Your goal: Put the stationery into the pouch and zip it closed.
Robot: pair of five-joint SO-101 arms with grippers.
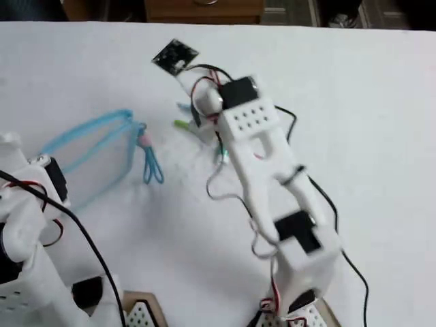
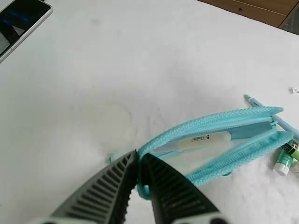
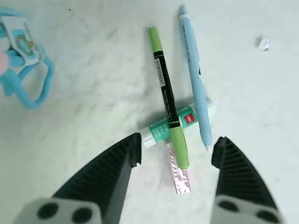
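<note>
Bench (image 1: 368, 88), white, seen from above and from both wrists. The pouch (image 1: 95, 157), clear with a light-blue zip, lies flat on the bench in front of the left arm (image 1: 27, 225). Its zip is open, the two rows of teeth spreading apart toward the far end. The left jaws are pinched nearly together on the near corner of the pouch (image 2: 219, 135), where the zip rows meet. A blue loop strap (image 1: 151, 167) hangs from the pouch's other end and lies on the bench. The stationery rests in a small heap just beyond that end, outside the pouch and under the head of the right arm (image 1: 272, 163). The green pen (image 3: 166, 93) lies across the green-and-white glue stick (image 3: 159, 128), and the blue pen (image 3: 194, 79) lies beside the green one, also crossing the stick. A short pink strip (image 3: 180, 175) sits by the green pen's tip. The right jaws stand wide apart over the heap, one on each side of it, holding nothing. A small black square part (image 1: 175, 56) is fixed to the head of the right arm.
</note>
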